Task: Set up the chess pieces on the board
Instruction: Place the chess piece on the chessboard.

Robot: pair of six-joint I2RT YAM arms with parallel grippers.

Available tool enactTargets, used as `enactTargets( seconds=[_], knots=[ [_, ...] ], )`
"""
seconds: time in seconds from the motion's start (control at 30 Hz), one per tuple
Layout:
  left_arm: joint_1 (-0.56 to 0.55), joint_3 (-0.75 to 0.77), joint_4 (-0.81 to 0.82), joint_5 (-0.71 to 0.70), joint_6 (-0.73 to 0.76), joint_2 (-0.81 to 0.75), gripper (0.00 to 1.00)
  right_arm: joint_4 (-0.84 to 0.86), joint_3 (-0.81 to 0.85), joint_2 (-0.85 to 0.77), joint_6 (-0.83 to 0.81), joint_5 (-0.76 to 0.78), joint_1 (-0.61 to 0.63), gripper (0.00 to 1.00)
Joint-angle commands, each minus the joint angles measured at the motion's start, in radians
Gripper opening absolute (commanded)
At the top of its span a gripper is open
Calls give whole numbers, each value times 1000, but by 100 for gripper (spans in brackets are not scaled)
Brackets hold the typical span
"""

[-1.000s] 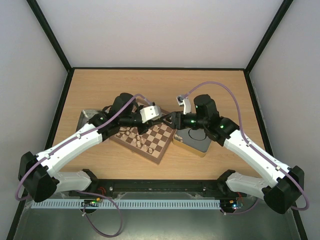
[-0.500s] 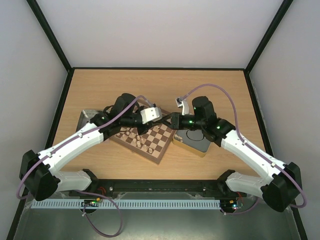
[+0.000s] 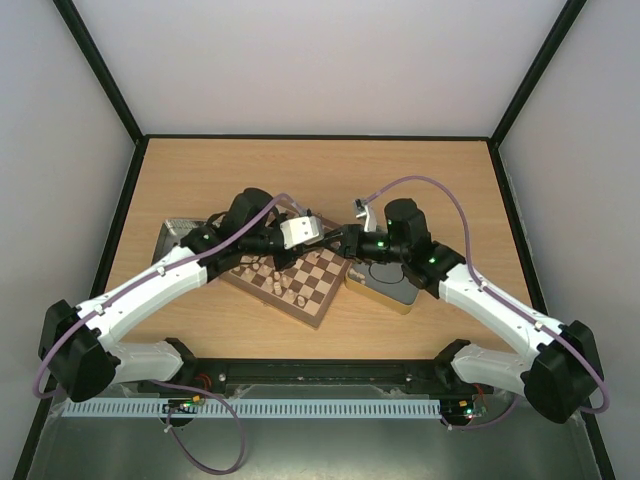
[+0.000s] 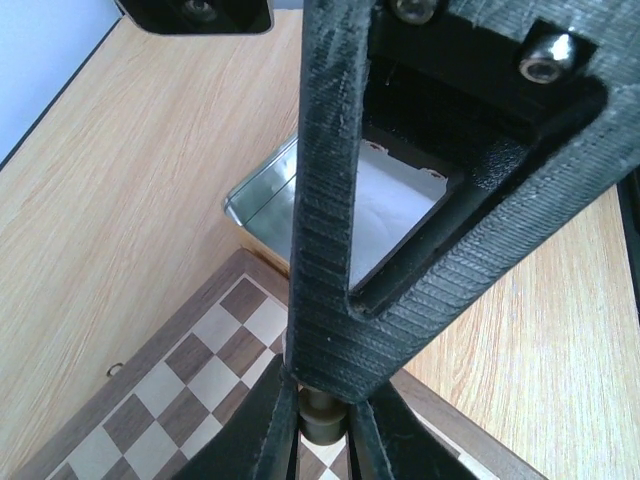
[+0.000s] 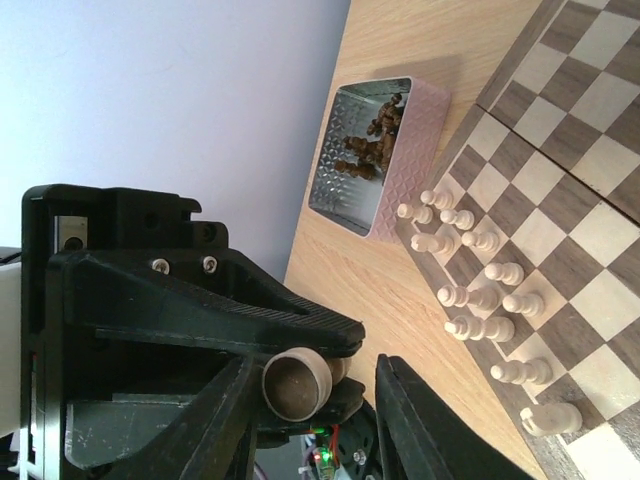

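Observation:
Over the far right corner of the board (image 3: 312,292) my two grippers meet tip to tip. My left gripper (image 3: 328,236) (image 4: 322,442) is shut on a cream chess piece (image 4: 322,418) (image 5: 297,386), held sideways with its round base facing the right wrist camera. My right gripper (image 3: 344,241) (image 5: 315,425) is open, with its fingers (image 5: 412,420) on either side of that piece; a gap shows on one side. Several cream chess pieces (image 5: 482,296) (image 3: 265,270) stand in two rows along the board's left edge. Dark pieces (image 5: 365,145) lie in the silver tray (image 5: 410,150).
The silver tray (image 3: 172,236) sits against the board's left side. The gold tin (image 3: 398,296) (image 4: 262,222) lies at the board's right corner, under my right wrist. The board's squares (image 4: 150,400) below the grippers carry no pieces. Black frame rails edge the table.
My right gripper has slid left toward the left gripper and now brackets the cream piece. The left gripper has barely moved and keeps its hold.

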Motion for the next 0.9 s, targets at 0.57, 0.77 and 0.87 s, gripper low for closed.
enactTargets(
  seconds=[0.57,0.77,0.87],
  knots=[
    [-25,-94,246,-66,-270,-121,64,202,-51,-85,87,94,3,6],
    [-8,-166,376,-22,-549,-208,73,318,-62,-142,107,146,3,6],
    [22,-186,463,20,-782,-229,74,387,-75,-178,109,139,3,6]
  ],
)
